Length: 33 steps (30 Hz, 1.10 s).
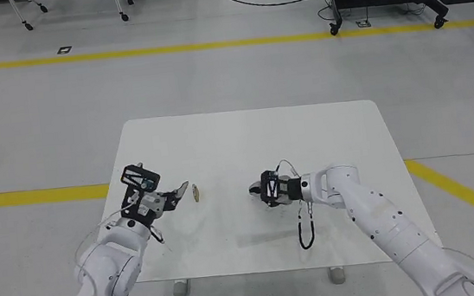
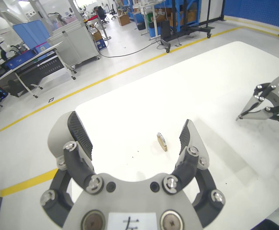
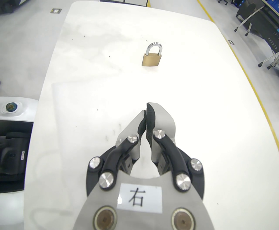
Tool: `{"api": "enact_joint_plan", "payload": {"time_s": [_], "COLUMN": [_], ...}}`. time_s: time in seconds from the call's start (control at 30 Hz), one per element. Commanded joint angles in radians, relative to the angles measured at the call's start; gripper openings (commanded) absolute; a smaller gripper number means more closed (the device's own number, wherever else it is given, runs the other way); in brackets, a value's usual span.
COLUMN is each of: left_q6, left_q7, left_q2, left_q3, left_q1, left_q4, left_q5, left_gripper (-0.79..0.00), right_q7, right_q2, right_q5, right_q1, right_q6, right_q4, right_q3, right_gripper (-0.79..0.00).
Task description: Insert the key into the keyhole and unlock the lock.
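A white table (image 1: 305, 132) is set on a grey floor (image 1: 212, 72) marked with yellow lines. Just beside the brass lock (image 3: 152, 57), the left gripper (image 2: 130, 122) is held wide open and empty. The right gripper (image 3: 147, 109) is kept farther from the lock on its other side, closed tip to tip, with the small metal key showing at the fingertips.

lock (image 3: 152, 59): keyhole too small to tell | right gripper (image 2: 239, 118): cut by left wrist view's edge
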Motion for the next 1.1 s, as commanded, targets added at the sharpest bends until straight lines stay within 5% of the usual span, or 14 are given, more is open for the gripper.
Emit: {"api": "enact_joint_plan", "payload": {"time_s": [0.0, 0.3, 0.73, 0.87, 1.07], "left_q6": [-0.004, 0.052, 0.134, 0.159, 0.144], "left_q7": [-0.040, -0.113, -0.211, -0.214, -0.204], "left_q2": [-0.005, -0.036, -0.100, -0.113, -0.106], "left_q3": [0.064, 0.266, 0.498, 0.510, 0.406], "left_q1": [-0.041, -0.179, -0.364, -0.394, -0.387], "left_q4": [0.010, 0.078, 0.302, 0.330, 0.313], "left_q5": [0.042, 0.111, 0.161, 0.143, 0.031], "left_gripper": [0.000, 0.000, 0.000, 0.000, 0.000], "right_q7": [-0.075, -0.254, -0.429, -0.514, -0.705], "right_q2": [0.001, 0.002, 0.011, 0.022, 0.042], "right_q5": [-0.009, -0.049, -0.059, -0.053, -0.022], "right_q1": [0.007, 0.054, 0.096, 0.087, 0.055], "right_q6": [-0.006, -0.053, -0.082, -0.087, -0.118], "right_q4": [0.031, 0.161, 0.292, 0.314, 0.311], "right_q3": [-0.001, -0.024, -0.018, 0.000, -0.008], "right_gripper": [-0.785, -0.785, -0.785, -0.785, -0.785]}}
